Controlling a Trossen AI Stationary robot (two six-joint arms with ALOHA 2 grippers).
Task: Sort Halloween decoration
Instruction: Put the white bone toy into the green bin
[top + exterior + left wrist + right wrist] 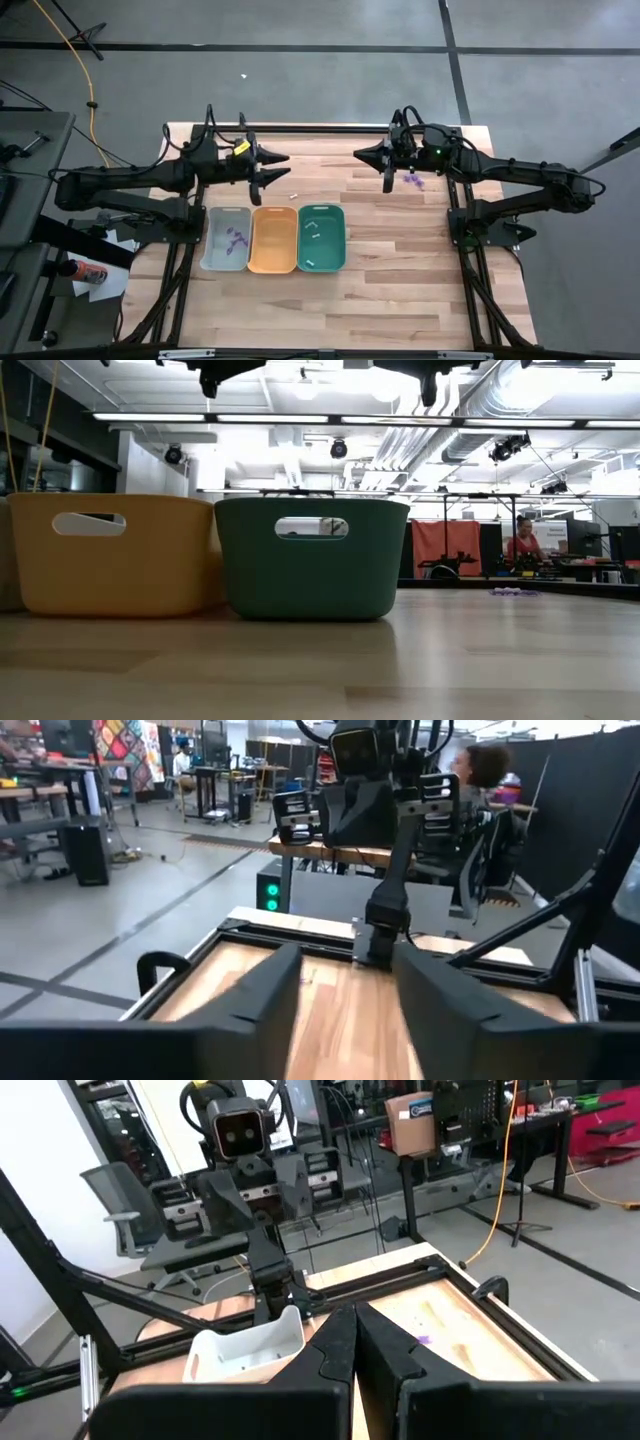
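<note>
The grey tray (225, 240) held several purple pieces (236, 238), the orange tray (273, 240) looked bare, and the teal tray (321, 238) held a few white sticks (311, 233); beyond them one white stick (295, 195) lay loose on the table (400, 290), and a purple cluster (413, 181) sat just under the right gripper (388, 186). That gripper hung clenched with nothing in it, while the left gripper (256, 168) hovered high over the table between the far edge and the trays, jaws parted and empty. The likely trouble was the pieces' smallness: shut jaws coming down might nudge the irregular purple bits apart, and the thin stick might slip from a pinch or land in the wrong tray.
</note>
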